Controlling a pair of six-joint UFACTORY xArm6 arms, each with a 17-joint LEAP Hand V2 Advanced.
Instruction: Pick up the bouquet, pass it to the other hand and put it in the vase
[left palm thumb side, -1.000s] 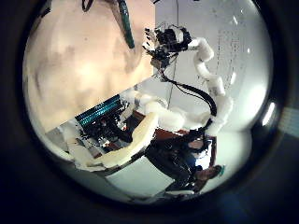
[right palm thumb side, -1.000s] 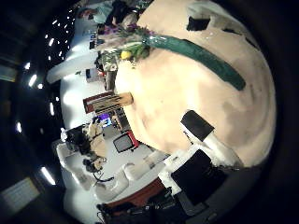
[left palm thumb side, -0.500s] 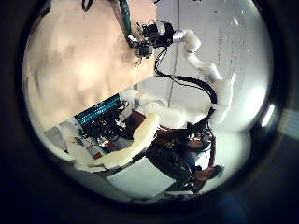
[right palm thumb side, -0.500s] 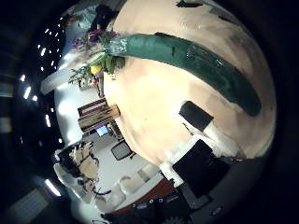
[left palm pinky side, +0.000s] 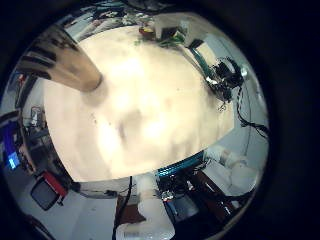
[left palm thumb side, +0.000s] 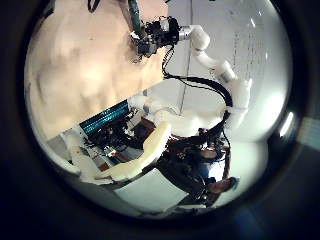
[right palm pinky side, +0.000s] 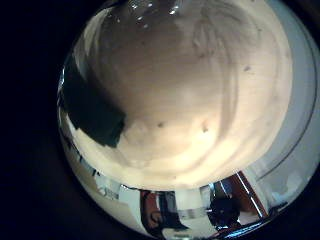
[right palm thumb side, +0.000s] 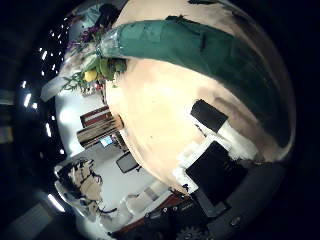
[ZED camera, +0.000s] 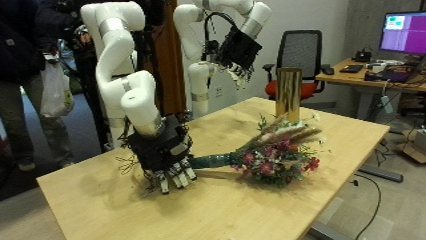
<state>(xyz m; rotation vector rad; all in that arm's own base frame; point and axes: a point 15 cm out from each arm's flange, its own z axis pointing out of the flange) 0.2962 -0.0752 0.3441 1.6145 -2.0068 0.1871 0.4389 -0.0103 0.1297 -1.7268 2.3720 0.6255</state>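
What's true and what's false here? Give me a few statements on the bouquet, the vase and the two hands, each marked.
1. The bouquet lies on the table. True.
2. The vase has tipped over. False: it stands upright on the table.
3. The bouquet is in the vase. False: it lies flat on the table, outside the vase.
4. The left hand is up in the air, above the table, holding nothing. True.
5. The right hand is low over the table at the bouquet's stem end, fingers pointing down. True.
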